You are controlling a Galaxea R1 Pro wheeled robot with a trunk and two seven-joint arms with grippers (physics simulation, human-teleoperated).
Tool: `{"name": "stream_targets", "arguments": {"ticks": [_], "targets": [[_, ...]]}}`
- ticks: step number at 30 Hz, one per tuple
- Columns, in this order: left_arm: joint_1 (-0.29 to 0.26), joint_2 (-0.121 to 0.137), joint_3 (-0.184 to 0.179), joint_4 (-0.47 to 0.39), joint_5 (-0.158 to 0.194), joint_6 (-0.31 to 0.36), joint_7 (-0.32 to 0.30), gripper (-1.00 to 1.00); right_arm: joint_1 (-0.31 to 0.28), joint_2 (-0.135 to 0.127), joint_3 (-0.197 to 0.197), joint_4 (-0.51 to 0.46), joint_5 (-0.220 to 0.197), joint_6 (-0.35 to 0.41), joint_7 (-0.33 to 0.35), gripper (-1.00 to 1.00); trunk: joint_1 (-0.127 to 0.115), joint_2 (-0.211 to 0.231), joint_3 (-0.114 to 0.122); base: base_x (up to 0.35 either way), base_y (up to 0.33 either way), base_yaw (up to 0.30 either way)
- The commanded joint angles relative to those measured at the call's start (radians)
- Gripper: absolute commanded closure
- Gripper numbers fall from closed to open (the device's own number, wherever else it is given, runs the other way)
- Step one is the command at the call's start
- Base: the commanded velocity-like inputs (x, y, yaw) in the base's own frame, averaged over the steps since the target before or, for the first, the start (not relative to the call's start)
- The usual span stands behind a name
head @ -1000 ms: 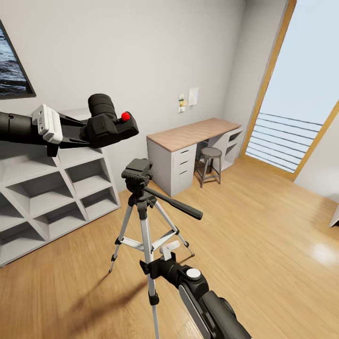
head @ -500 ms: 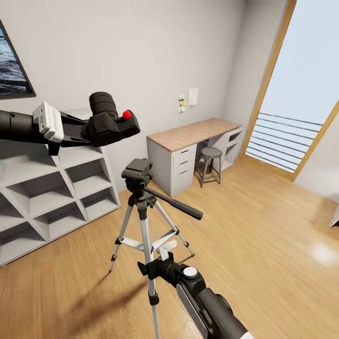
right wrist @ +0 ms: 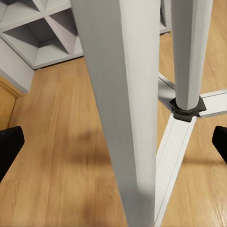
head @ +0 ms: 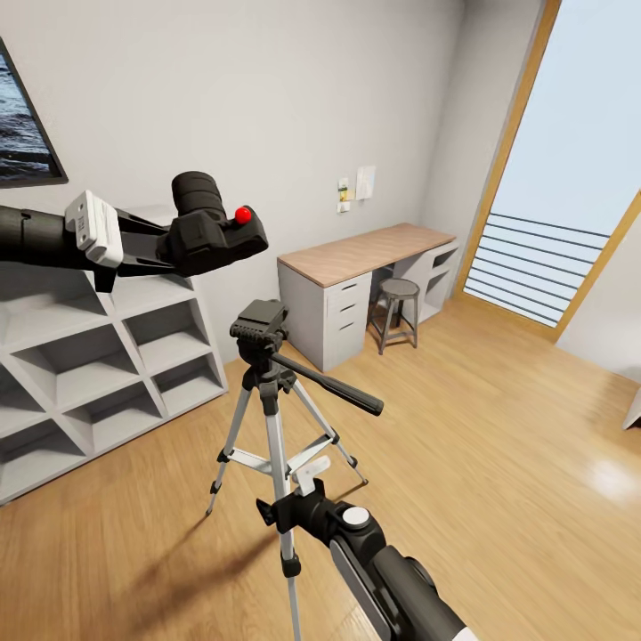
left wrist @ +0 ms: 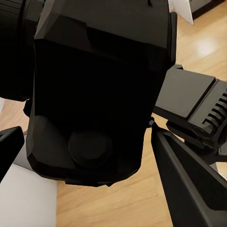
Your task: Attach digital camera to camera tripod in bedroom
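Light wood plank flooring [head: 499, 445] is spread beneath the camera tripod [head: 267, 392], which stands upright in front of the white cube shelves [head: 98, 356]. Above its black head and toward the shelves, the digital camera [head: 214, 233] is clamped in the left gripper [head: 165, 245]. The right gripper [head: 278, 509] is spread wide around a silver front leg, without contact.

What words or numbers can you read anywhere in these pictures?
None can be read.
The papers on the wall above the desk: marks too small and blurred to read.
The digital camera and the camera tripod: no lettering visible.
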Motion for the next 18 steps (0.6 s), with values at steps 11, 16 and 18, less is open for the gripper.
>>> {"name": "stream_targets", "arguments": {"ticks": [11, 16, 18], "targets": [[-0.003, 0.001, -0.003, 0.0, 0.008, 0.008, 0.0, 1.0, -0.001, 0.0, 0.003, -0.001, -0.004, 0.0, 0.0, -1.0, 0.001, -0.002, -0.002, 0.0, 0.0, 0.0], [-0.003, 0.001, -0.003, 0.0, 0.008, 0.007, 0.0, 1.0, -0.001, 0.0, 0.003, -0.001, -0.005, -0.019, -0.001, 1.0, 0.001, -0.002, -0.002, 0.0, 0.0, 0.0], [-0.003, 0.001, -0.003, 0.0, 0.008, 0.007, 0.0, 1.0, -0.001, 0.0, 0.003, 0.0, -0.005, -0.025, -0.001, 1.0, 0.001, -0.002, -0.002, 0.0, 0.0, 0.0]]}}
